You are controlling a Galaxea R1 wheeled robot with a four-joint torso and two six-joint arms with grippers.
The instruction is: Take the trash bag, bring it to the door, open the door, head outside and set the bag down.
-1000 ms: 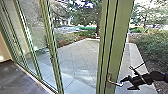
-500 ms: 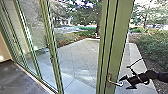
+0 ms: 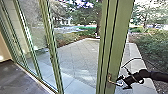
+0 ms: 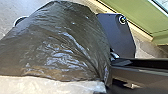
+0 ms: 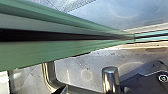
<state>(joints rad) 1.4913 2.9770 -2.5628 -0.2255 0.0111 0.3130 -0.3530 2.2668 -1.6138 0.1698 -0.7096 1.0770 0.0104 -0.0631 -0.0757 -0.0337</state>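
Right gripper (image 3: 121, 83), black and two-fingered, is seen with its fingers spread well apart at the free end of the curved silver metal lever handle (image 3: 114, 83); nothing is seen to be gripped, and whether the lever is touched cannot be told. At the left wrist, a full black trash bag of shiny, creased plastic (image 4: 55, 45) is seen, close up; whether it is held by the left gripper cannot be told. The lever is mounted on the tall pale-green door frame (image 3: 115, 45), beyond which the grey slab paving (image 3: 80, 55) and the leafy green shrubs (image 3: 155, 47) are noted. The handle stage is judged to be in hand, with the carry outside and the set-down left to do. Risks, as judged: the lever may be missed or slipped off if the fingers are closed off-line, since only its tip lies near them; the frame may be knocked if the wrist is driven too far in; the thin plastic may be snagged or torn if the bag is dragged against the frame during passage.
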